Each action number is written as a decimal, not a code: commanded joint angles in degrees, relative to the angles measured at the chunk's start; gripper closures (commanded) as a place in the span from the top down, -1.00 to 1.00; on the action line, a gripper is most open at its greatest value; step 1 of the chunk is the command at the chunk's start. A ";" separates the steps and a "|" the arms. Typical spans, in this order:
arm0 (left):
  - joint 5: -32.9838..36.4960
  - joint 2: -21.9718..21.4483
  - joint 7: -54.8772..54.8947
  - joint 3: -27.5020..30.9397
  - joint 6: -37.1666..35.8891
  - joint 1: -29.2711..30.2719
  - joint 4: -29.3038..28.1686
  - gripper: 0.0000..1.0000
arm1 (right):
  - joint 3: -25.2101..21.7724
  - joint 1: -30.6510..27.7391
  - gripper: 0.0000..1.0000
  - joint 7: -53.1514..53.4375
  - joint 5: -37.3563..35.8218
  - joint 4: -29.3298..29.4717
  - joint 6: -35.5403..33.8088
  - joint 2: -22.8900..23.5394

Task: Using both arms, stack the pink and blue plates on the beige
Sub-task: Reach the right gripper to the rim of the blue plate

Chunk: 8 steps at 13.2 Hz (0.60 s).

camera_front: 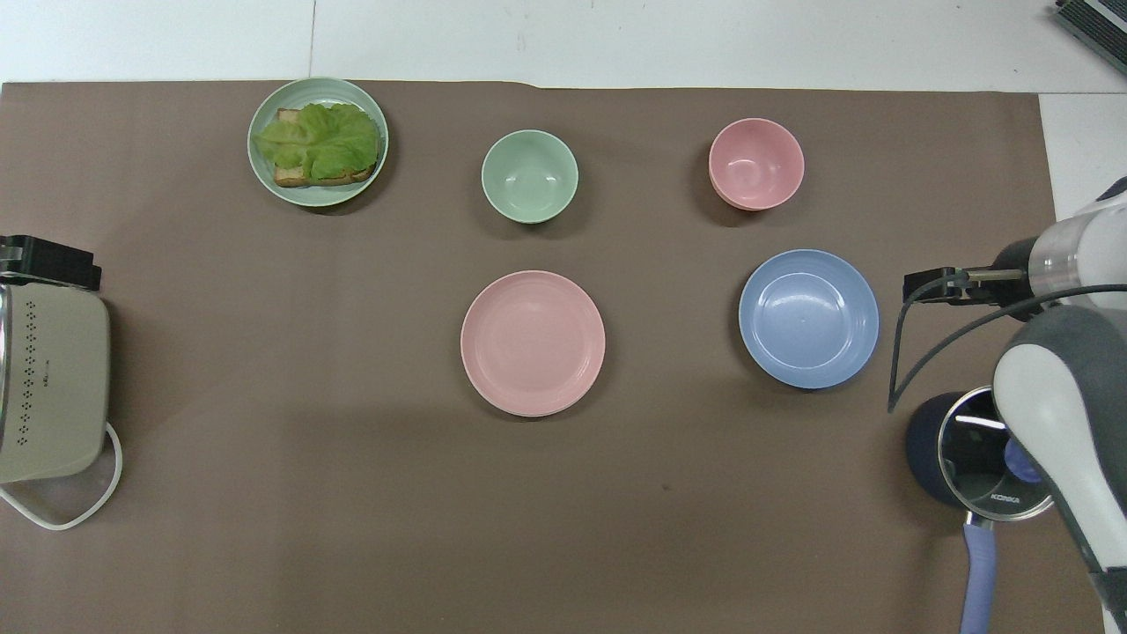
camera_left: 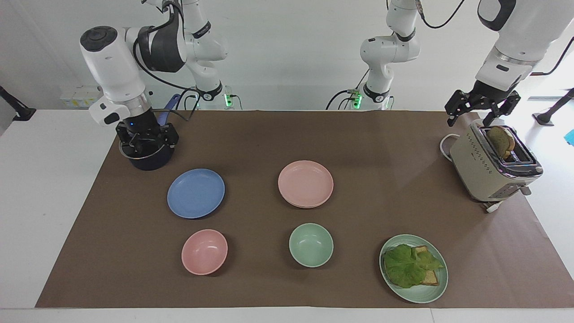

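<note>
The blue plate [camera_left: 196, 193] [camera_front: 808, 318] lies on the brown mat toward the right arm's end. At the mat's middle lies the pink plate [camera_left: 305, 183] [camera_front: 533, 342]. The beige plate is hidden or out of view. My right gripper [camera_left: 145, 140] [camera_front: 922, 289] hangs open and empty low in the air by the saucepan [camera_left: 148, 159], close beside the blue plate. Over the toaster [camera_left: 486, 168] my left gripper [camera_left: 480, 112] [camera_front: 48, 261] is raised, open and empty.
A pink bowl [camera_left: 204, 251], a green bowl [camera_left: 311, 245] and a green plate [camera_left: 415, 294] with lettuce and toast lie along the mat's edge farthest from the robots. The lidded saucepan [camera_front: 933, 440] has a long blue handle [camera_front: 975, 572]. A toast slice [camera_left: 501, 140] stands in the toaster.
</note>
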 commanded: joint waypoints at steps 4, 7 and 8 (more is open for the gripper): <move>0.91 -0.65 0.70 0.06 -0.92 -0.12 -0.22 1.00 | 0.23 -4.23 1.00 -13.73 11.09 -6.34 13.57 6.24; 0.91 -0.65 0.70 0.06 -0.92 -0.12 -0.22 1.00 | 0.14 -5.46 1.00 -19.03 13.31 -6.69 18.23 9.94; 0.91 -0.65 0.70 0.06 -0.92 -0.12 -0.22 1.00 | 0.23 -5.46 1.00 -19.04 13.31 -6.69 18.85 10.56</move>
